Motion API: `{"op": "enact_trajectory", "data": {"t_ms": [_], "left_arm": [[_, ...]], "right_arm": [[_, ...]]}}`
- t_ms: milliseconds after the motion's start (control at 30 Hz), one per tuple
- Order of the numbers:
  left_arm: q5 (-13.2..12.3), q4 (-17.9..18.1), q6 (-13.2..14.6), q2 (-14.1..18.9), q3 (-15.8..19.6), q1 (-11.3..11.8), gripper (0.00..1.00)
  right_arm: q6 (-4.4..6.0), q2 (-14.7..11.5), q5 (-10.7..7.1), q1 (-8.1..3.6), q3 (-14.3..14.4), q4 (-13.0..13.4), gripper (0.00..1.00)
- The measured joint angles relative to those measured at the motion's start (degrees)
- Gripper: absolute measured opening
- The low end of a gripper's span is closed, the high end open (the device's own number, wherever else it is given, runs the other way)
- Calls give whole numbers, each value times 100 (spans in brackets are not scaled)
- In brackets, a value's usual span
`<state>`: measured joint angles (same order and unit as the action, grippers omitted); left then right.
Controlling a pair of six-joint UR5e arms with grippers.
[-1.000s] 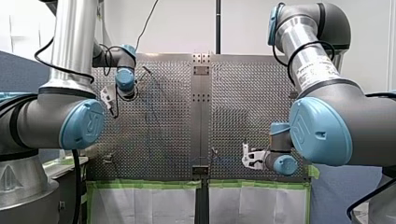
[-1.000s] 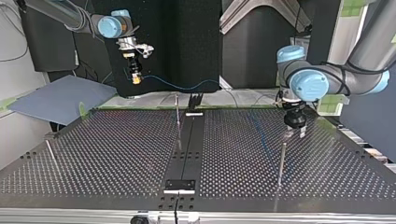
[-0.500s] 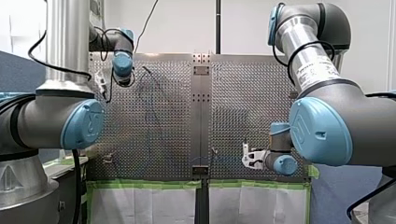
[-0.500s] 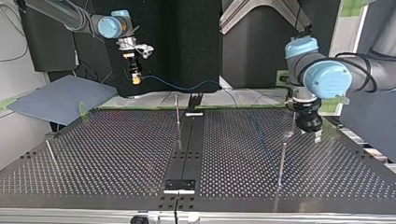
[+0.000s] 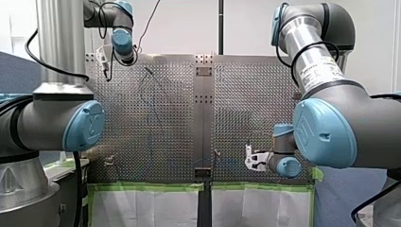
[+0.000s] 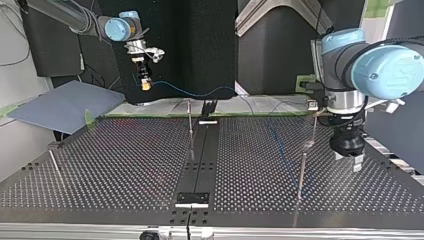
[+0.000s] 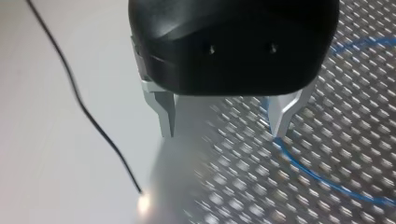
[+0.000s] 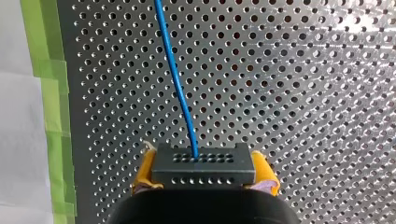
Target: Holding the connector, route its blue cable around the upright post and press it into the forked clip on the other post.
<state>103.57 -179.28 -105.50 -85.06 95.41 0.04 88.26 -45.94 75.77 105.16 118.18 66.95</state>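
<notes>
So, left pincer (image 7: 223,134): backed off to the counter (image 7: 327,116) edge since a second ago, metal fingers (image 7: 164,112) wide apart, empty.
Right pincer (image 8: 204,173): clamped on connector (image 8: 204,161), unmoved.
Blue cable (image 8: 175,74): runs straight ahead of it; probably not routed yet.

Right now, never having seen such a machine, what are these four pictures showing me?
Two robot arms work over a perforated metal table. One picture looks from behind the arms, one faces them from across the table, and two come from cameras on the wrists. The right end effector is shut on a small dark connector, with a blue cable trailing from it. The left end effector is open and empty. Thin upright posts stand on the table.
</notes>
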Motion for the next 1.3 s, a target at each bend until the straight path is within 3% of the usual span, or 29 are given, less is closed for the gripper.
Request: {"op": "enact_trajectory", "data": {"t_ms": [433,767,1300], "left_arm": [[-613,-626,22,623,-583,13,100],[-1135,-1169,232,1049,-235,-22,100],[-1181,-1811,188,973,-149,6,100]], "right_arm": [[0,0,0,0,-2,26,0],[0,0,0,1,-2,29,0],[0,1,0,9,-38,-10,0]]}}
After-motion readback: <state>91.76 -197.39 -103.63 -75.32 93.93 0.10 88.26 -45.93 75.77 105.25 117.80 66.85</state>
